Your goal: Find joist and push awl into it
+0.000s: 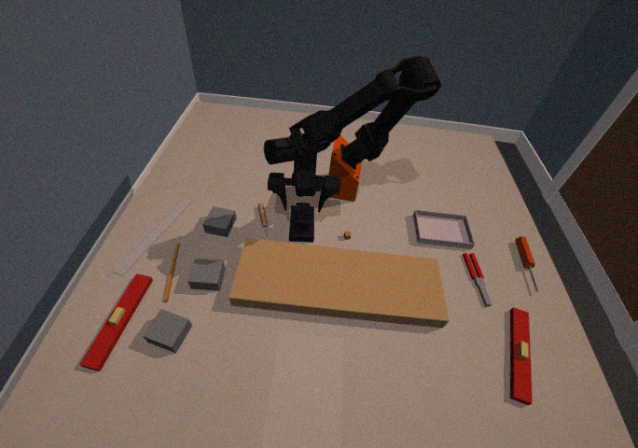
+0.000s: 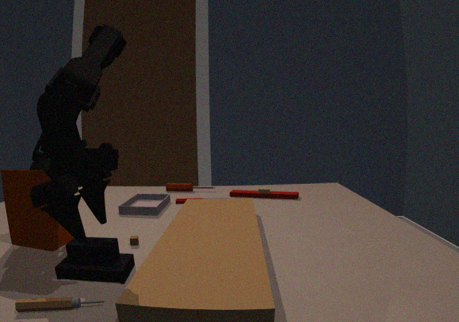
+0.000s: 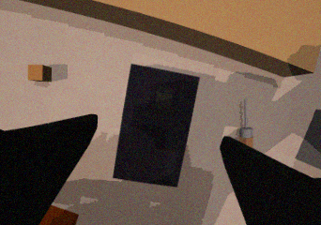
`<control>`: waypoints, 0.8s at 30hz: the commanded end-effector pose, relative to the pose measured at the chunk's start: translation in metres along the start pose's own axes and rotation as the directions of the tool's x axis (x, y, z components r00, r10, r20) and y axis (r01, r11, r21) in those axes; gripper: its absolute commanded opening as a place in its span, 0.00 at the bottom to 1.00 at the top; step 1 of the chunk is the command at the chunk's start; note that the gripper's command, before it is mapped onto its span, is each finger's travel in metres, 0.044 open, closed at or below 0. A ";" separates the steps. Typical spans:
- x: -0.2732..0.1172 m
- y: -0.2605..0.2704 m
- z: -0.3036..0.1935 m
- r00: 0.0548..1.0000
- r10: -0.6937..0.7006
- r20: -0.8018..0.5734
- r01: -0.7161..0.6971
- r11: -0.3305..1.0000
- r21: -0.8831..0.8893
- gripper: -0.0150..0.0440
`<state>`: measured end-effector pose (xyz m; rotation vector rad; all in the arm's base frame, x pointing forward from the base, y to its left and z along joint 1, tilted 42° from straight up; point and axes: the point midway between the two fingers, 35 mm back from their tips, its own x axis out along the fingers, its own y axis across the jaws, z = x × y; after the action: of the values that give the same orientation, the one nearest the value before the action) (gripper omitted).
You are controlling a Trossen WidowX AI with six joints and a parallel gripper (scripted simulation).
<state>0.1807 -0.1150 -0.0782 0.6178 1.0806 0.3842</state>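
Observation:
The black stud finder [image 1: 301,224] [image 2: 95,265] [image 3: 156,124] stands on the floor beside the long edge of the tan floor panel [image 1: 340,280] [image 2: 215,246] [image 3: 243,23]. My gripper [image 1: 302,209] [image 2: 94,231] [image 3: 161,131] is open and empty, pointing down above the stud finder, with its fingers on either side in the wrist view. The awl [image 1: 262,214] [image 2: 47,304] [image 3: 246,136] lies beside the stud finder, with a wooden handle and thin metal tip; one finger partly hides it in the wrist view. The grey tray [image 1: 416,231] [image 2: 131,210] is empty. The joist is hidden.
A small wooden cube [image 1: 347,234] [image 2: 134,240] [image 3: 36,72] lies between stud finder and tray. Grey blocks [image 1: 219,220], a pencil [image 1: 171,272] and a red level [image 1: 132,301] lie left; a red-handled chisel-like tool [image 1: 480,287], screwdriver [image 1: 524,252] and another level [image 1: 520,374] lie right.

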 end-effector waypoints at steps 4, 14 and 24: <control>0.007 0.000 -0.001 1.000 0.002 0.005 -0.002 1.000 0.008 1.00; 0.023 0.000 -0.005 1.000 0.002 0.005 -0.002 1.000 0.008 1.00; 0.038 0.001 -0.009 1.000 0.003 0.005 -0.003 1.000 0.008 1.00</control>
<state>0.1889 -0.0955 -0.1033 0.6124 1.0766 0.3810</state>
